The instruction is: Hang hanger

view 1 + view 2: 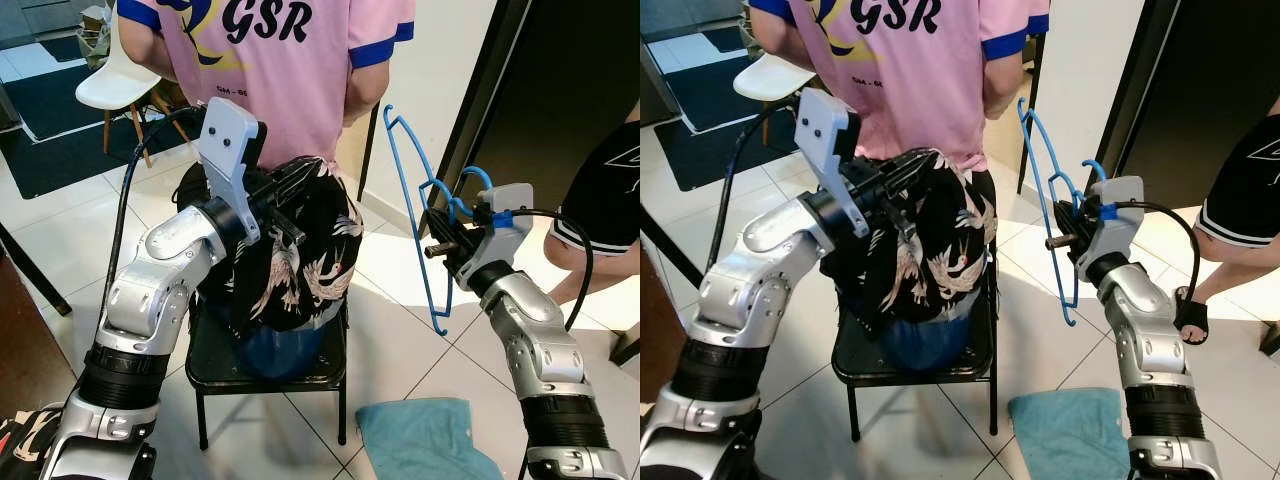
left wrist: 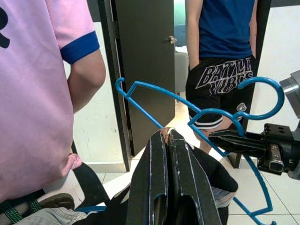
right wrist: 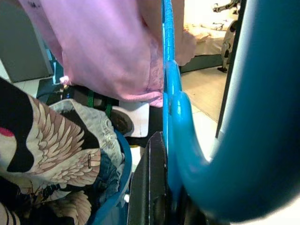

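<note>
A blue wire hanger (image 1: 415, 215) is held upright to the right of a black chair, with my right gripper (image 1: 436, 218) shut on it just below its hook (image 2: 262, 96). A black shirt with a crane print (image 1: 300, 255) is draped over a blue bin on the chair seat. My left gripper (image 1: 296, 186) is shut on the top of this shirt, and its black fingers (image 2: 164, 173) pinch the dark cloth in the left wrist view. The hanger's hook curves close past the right wrist camera.
A person in a pink shirt (image 1: 280, 70) stands right behind the chair (image 1: 260, 370). Another person in black shorts (image 1: 605, 190) is at the right by a dark doorway. A teal cloth (image 1: 425, 440) lies on the tiled floor. A white chair (image 1: 115, 85) stands far left.
</note>
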### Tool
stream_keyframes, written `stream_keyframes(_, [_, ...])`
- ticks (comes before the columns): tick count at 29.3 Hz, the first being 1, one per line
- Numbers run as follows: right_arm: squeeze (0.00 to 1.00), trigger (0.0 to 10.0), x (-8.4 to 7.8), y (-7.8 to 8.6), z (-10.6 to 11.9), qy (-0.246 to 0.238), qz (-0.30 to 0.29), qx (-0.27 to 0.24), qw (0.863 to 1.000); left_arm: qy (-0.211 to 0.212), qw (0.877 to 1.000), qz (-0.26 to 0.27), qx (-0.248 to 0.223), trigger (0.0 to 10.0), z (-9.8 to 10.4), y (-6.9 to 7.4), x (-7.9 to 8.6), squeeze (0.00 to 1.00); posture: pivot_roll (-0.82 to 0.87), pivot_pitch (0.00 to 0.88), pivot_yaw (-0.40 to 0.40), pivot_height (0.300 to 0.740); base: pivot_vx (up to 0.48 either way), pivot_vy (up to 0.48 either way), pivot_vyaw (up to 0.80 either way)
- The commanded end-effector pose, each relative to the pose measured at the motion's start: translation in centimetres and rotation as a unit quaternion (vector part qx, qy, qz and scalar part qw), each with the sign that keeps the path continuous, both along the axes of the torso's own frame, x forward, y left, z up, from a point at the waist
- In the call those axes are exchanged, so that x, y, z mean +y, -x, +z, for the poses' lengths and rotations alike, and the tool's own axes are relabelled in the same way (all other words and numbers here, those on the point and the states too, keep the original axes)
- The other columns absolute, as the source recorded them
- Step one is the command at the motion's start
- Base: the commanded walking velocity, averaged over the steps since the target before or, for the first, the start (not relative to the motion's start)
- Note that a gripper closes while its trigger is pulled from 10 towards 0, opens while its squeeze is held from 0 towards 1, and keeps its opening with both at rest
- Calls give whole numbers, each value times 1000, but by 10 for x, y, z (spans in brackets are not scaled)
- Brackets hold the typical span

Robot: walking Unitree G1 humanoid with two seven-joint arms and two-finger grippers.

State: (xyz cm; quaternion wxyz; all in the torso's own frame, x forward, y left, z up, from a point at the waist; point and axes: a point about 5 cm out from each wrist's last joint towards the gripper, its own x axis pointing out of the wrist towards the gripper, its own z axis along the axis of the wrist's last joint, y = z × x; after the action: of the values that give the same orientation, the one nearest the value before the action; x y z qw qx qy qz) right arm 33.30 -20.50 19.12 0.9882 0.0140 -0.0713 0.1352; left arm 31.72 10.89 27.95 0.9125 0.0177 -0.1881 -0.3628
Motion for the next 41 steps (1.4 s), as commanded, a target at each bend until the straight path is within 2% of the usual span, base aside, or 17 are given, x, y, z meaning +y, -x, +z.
stream_keyframes(1, [0, 10000, 3, 1, 5, -18, 8, -9, 1000, 2, 1000, -11, -11, 10000, 8, 2, -5, 0, 18, 49, 2, 740, 0, 0, 0])
stream_keyframes(9, [0, 10000, 5, 1, 12, -46, 17, -21, 999, -1, 1000, -11, -15, 10000, 14, 1, -8, 0, 12, 46, 10, 740, -131, 0, 0])
stream_keyframes(15, [0, 10000, 4, 2, 12, -48, 17, -22, 998, 0, 1000, -10, -16, 10000, 16, 1, -8, 0, 12, 42, 12, 740, -276, 0, 0])
stream_keyframes(19, [0, 10000, 9, 1, 16, -55, 27, -31, 998, 13, 999, -9, -34, 10000, 30, -1, -8, 0, 17, 33, 12, 740, -301, 0, 0])
stream_keyframes(31, [0, 10000, 10, 2, 17, -51, 30, -28, 998, 23, 999, -7, -36, 10000, 35, -2, -9, 0, 12, 38, 14, 740, -332, 0, 0])
stream_keyframes(34, [0, 10000, 10, 2, 16, -50, 30, -27, 998, 33, 999, -14, -41, 10000, 40, -1, -12, 0, 12, 38, 13, 740, -337, 0, 0])
stream_keyframes(37, [0, 10000, 9, 1, 17, -50, 29, -27, 998, 61, 995, -51, -52, 10000, 53, 5, -27, 0, 10, 31, 12, 740, -336, 0, 0])
stream_keyframes(41, [0, 10000, 10, 1, 17, -50, 30, -28, 998, 66, 995, -59, -53, 10000, 55, 6, -31, 0, 10, 31, 12, 740, -337, 0, 0])
